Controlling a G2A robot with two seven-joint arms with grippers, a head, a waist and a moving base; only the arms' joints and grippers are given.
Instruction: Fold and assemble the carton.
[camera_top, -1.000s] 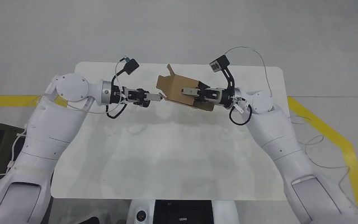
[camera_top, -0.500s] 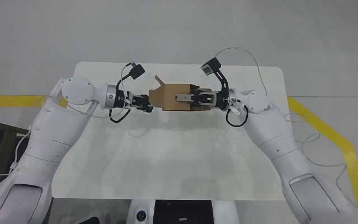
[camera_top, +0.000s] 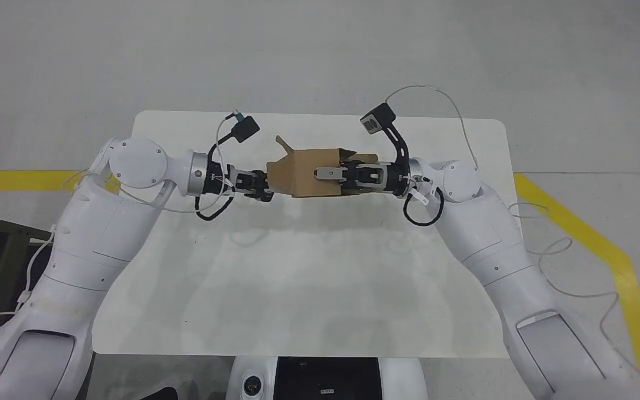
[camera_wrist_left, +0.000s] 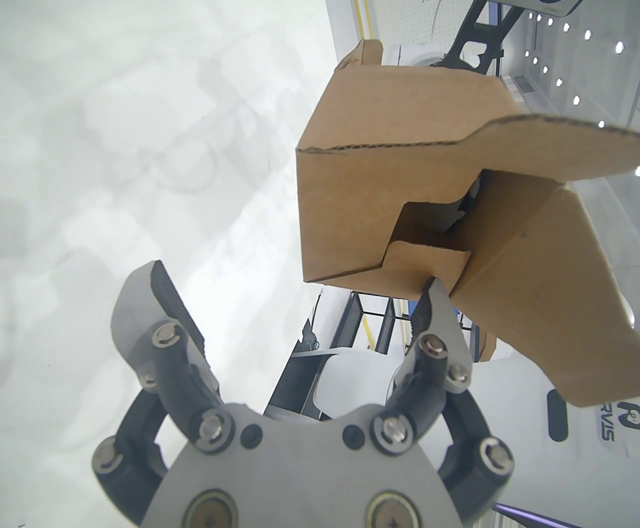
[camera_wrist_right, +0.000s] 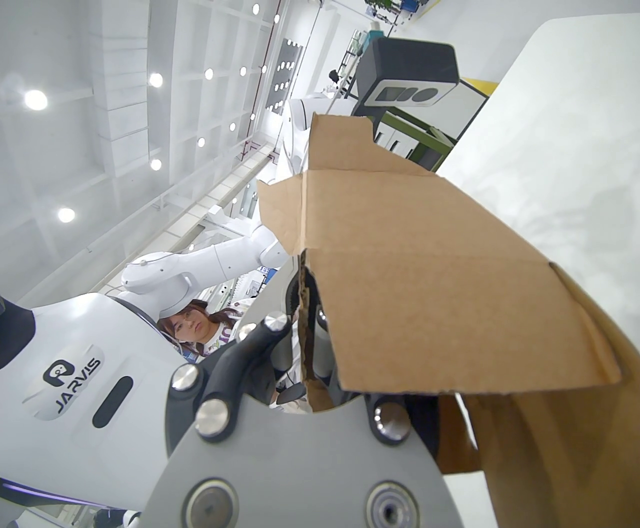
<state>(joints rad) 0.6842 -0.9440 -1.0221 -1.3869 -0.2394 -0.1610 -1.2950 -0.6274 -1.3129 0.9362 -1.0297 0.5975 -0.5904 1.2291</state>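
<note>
A brown cardboard carton (camera_top: 312, 172) hangs above the back middle of the white table (camera_top: 300, 300), held between the two arms. My right gripper (camera_top: 338, 173) is shut on one carton wall; in the right wrist view the carton (camera_wrist_right: 425, 280) hides part of that gripper (camera_wrist_right: 307, 320). My left gripper (camera_top: 270, 186) stands open at the carton's opposite end. In the left wrist view the part-folded end flaps of the carton (camera_wrist_left: 400, 200) face my left gripper (camera_wrist_left: 295, 292), and one fingertip (camera_wrist_left: 434, 295) touches the edge of a lower flap. One flap (camera_top: 285, 146) sticks out at the far corner.
The table's edges lie well away from both grippers on every side. Yellow floor tape (camera_top: 30, 180) runs past the table's left and right sides. Camera cables loop above both wrists.
The right arm has swung the carton left and turned it level. My left gripper has closed in on the carton's end. Over the last half second almost nothing has shifted.
</note>
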